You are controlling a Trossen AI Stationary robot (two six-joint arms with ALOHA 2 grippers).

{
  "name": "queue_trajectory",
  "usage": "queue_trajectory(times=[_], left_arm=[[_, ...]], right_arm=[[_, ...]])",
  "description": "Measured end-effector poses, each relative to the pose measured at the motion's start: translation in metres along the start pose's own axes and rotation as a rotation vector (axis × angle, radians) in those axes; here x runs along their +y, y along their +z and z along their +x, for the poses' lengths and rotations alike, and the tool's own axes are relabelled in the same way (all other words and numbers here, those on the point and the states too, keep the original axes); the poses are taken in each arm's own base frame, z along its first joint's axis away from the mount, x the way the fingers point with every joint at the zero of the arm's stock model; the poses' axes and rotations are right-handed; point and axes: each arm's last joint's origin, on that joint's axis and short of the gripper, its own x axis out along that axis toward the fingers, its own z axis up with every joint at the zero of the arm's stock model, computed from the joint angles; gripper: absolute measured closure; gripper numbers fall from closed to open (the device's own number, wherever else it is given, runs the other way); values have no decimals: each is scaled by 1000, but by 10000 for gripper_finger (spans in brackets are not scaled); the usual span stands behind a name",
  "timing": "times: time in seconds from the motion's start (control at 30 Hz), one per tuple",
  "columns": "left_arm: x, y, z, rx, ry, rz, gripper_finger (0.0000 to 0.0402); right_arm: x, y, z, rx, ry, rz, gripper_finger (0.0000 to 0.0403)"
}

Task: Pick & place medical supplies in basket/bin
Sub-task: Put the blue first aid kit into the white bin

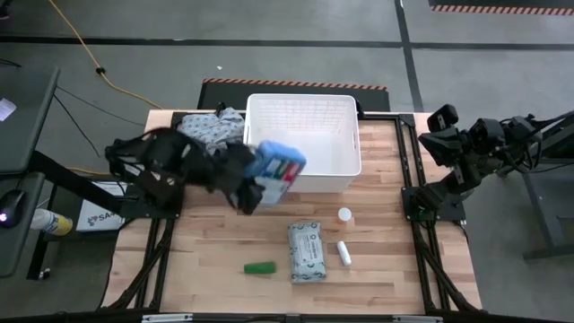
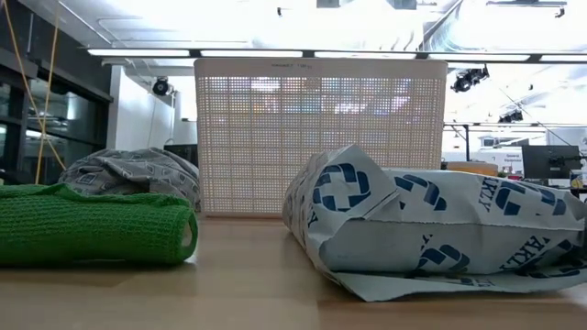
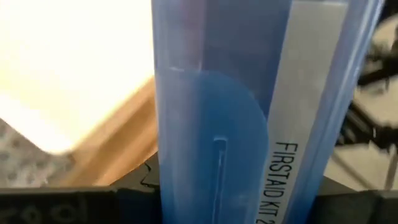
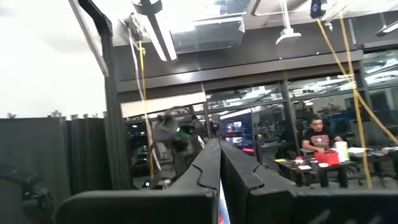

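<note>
Wooden slats of the table (image 1: 215,242) were recorded in the high view, with the white basket (image 1: 305,135) at the far edge and a grey patterned cloth (image 1: 212,126) just beside its left wall. The left gripper (image 1: 249,184) was seen clamped on a blue first-aid kit box (image 1: 276,165), which was held above the basket's near left corner. The right arm (image 1: 466,148) was parked off the table's right edge. On the near half of the table the grey-white soft pack (image 1: 307,252), the green bar (image 1: 260,267), the white tube (image 1: 343,253) and the white-capped vial (image 1: 345,215) were noted, each apart from the others.

At table height, the green bar (image 2: 92,225) was recorded at the left, the soft pack (image 2: 431,229) at the right, and the gridded wall of the basket (image 2: 316,137) upright behind them, with the cloth (image 2: 133,174) to its left.

From the left wrist, the blue box (image 3: 249,112) was found to fill the frame, its label reading FIRSTAID KIT, gripped between the fingers.

From the right wrist, the right gripper (image 4: 219,180) was seen with fingers pressed together, holding nothing; a seated person (image 4: 318,144) was noted at a desk in the room beyond.
</note>
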Motion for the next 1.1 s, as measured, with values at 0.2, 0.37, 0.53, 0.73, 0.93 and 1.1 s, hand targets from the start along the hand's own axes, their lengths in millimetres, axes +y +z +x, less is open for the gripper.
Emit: queue_trajectory(times=[0.2,0.37,0.53,0.73,0.93,1.1], left_arm=[[24,41,9,-100,-6,-4,204],[49,73,16,-186,24,3,204],[77,97,24,-224,90,-28,204],[102,119,45,-230,158,-76,204],[121,136,73,-166,134,-151,204],[132,143,98,-125,164,-194,204]], right_arm=[[-2,0,0,10,-68,-9,403],[-3,0,0,20,-115,-25,403],[-5,-1,0,36,-172,-78,403],[-7,-1,-1,61,-256,-128,403],[-9,-1,-1,80,-312,-156,403],[-10,-2,-2,91,-352,-157,403]])
